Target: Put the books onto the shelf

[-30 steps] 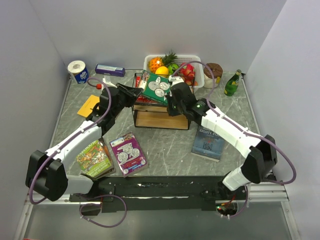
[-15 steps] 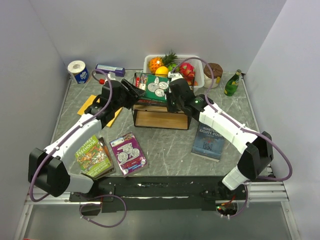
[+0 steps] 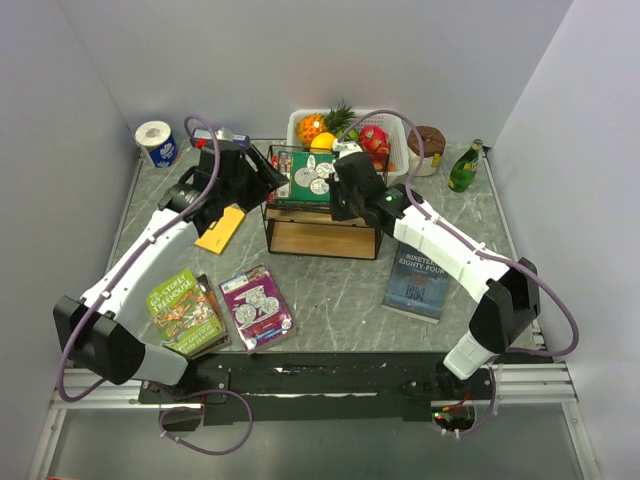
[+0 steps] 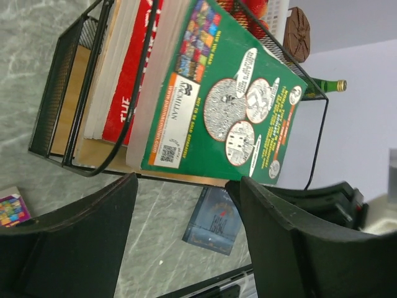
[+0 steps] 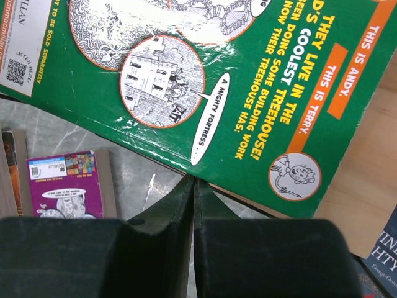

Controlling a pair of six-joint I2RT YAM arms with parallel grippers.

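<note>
Two grippers flank the shelved green book (image 3: 312, 178): I read left gripper (image 4: 186, 185) at 9 o'clock, jaws wide; right gripper (image 5: 194, 185) at 3 o'clock, closed, possibly touching.

Ahead of the left claw (image 4: 186, 183), the green book (image 4: 223, 105) hides most of the red book (image 4: 131, 69). The right claw (image 5: 194, 181) covers part of the purple book (image 5: 62, 183) to its left; the blue book (image 5: 384, 248) to its right is cropped.

the left arm (image 3: 150, 262) and right arm (image 3: 455, 258) have white shells between bulky black joints, each trailed by a looping purple cable (image 3: 566, 330). the left pincer (image 4: 186, 183) and right pincer (image 5: 193, 181) have matte black, wedge-shaped fingers.
</note>
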